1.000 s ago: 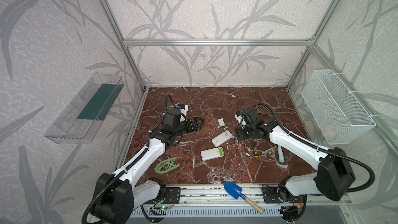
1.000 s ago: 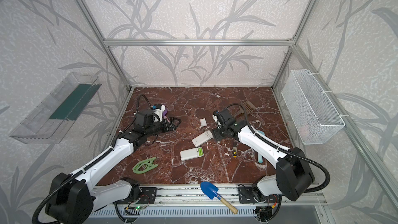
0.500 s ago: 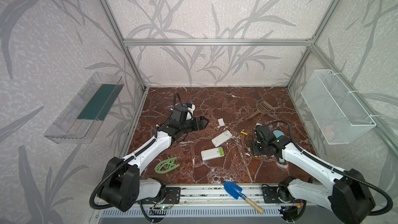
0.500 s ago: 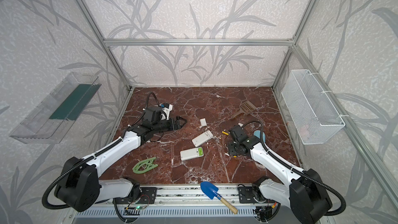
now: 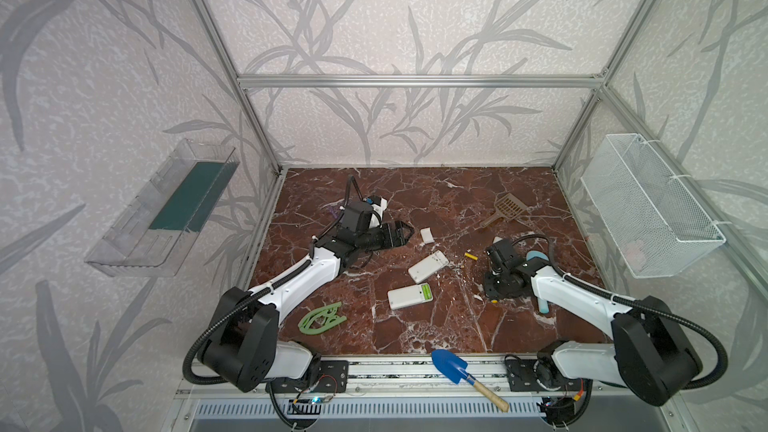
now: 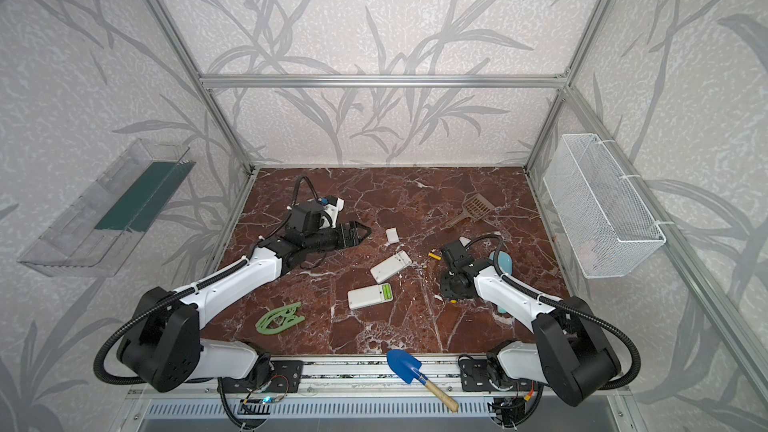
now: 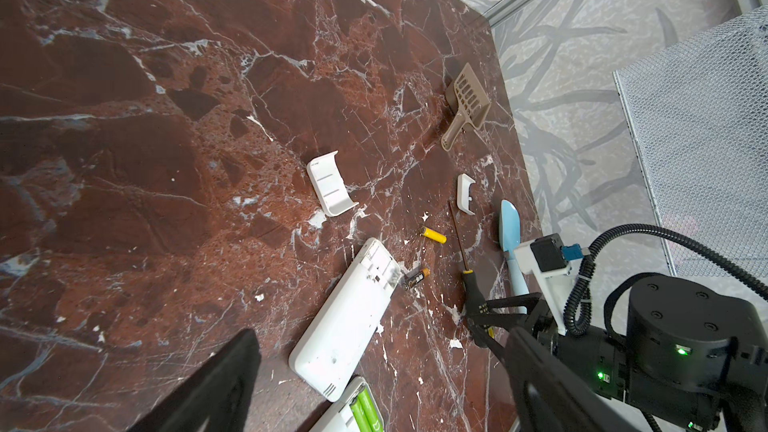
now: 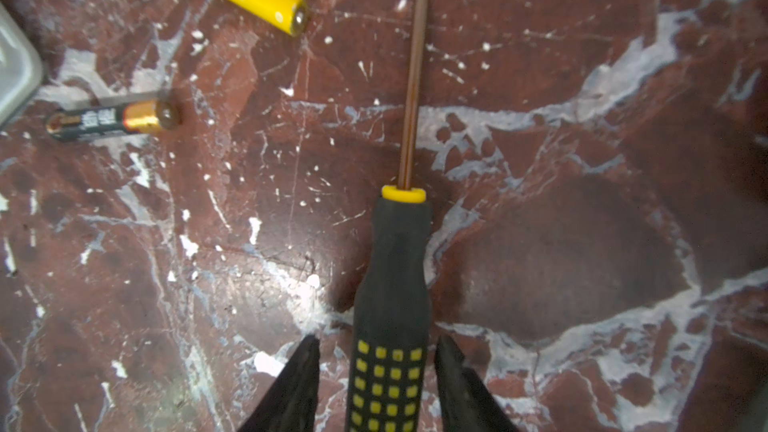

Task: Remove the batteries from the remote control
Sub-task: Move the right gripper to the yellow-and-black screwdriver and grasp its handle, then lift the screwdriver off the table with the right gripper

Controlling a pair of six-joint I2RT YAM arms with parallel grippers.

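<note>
Batteries (image 7: 365, 407) look light, rigid, roll-prone, suiting mid-barrel pinches; right pincer (image 8: 376, 351) straddles screwdriver handle (image 8: 390, 276) unclosed, left pincer (image 6: 363, 231) gapes empty.

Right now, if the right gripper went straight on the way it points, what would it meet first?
Probably the screwdriver handle, lying between the open fingers of the right gripper; under it, the marble tabletop. The clearance above the handle is unclear.

arms (image 5: 299, 280): white shells, black joints | cables (image 7: 648, 229): black corrugated (green LEDs (image 7: 681, 351) lit)
</note>
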